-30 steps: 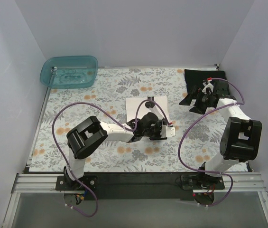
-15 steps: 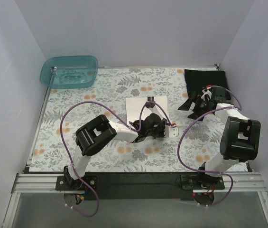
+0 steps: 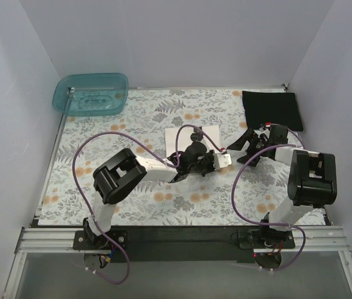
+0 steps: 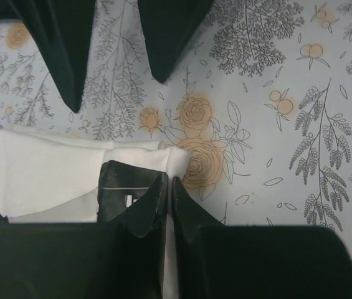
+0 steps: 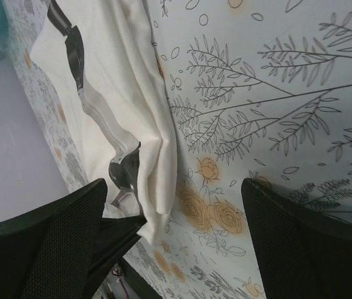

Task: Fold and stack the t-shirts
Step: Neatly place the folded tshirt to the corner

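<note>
The teal tub [image 3: 90, 93] lies far left of our left gripper [image 4: 169, 187]; we cannot tell its contents. That gripper is pinched together on a corner of the folded cream t-shirt [image 4: 38, 174]. Our right gripper [image 5: 174, 187] gapes wide just beside it. The black t-shirt [image 3: 272, 107] lies folded beyond the right gripper.

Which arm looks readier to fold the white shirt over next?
Left: the left gripper is shut on a corner of the cream t-shirt; the right gripper hangs open beside it, holding nothing.
</note>
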`<control>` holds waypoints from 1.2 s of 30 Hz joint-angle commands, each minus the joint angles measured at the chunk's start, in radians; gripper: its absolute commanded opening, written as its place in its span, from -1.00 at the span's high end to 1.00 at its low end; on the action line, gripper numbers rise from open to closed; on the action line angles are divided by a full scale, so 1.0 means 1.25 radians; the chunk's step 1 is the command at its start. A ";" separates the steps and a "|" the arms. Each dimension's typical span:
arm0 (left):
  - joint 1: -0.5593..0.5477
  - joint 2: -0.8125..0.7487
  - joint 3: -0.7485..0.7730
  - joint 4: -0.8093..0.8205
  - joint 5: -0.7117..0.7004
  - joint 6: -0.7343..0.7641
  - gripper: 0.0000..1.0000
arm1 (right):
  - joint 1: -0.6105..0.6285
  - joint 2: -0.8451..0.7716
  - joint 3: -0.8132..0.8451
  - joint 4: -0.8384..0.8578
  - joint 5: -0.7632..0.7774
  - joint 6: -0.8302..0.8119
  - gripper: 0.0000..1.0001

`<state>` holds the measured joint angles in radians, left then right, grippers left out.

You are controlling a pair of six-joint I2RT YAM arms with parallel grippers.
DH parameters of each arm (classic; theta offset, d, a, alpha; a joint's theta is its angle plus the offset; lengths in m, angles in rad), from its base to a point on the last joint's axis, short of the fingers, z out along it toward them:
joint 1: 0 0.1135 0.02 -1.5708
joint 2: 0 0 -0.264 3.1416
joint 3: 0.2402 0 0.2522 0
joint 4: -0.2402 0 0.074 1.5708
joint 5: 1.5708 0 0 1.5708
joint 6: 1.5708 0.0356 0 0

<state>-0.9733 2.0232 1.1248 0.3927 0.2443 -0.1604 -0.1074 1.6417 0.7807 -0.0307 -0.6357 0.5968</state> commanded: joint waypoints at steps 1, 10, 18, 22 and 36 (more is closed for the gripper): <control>0.014 -0.080 0.023 0.004 0.029 -0.043 1.00 | 0.031 0.024 -0.016 0.114 -0.029 0.091 -0.88; 0.020 -0.091 0.051 -0.005 0.046 -0.078 1.00 | 0.113 0.087 -0.037 0.245 -0.029 0.240 -0.81; 0.021 -0.093 0.060 -0.010 0.049 -0.083 1.00 | 0.179 0.181 -0.004 0.335 0.009 0.369 -0.71; 0.023 -0.103 0.045 -0.014 0.055 -0.084 1.00 | 0.180 0.233 0.034 0.356 0.014 0.383 -0.67; 0.052 -0.103 0.057 -0.037 0.076 -0.132 0.75 | 0.206 0.262 0.089 0.415 -0.002 0.335 0.64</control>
<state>-0.9257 1.9652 1.1660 0.3645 0.3031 -0.2829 0.1425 1.9583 0.8429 0.4835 -0.6567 1.0794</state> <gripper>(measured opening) 0.085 0.268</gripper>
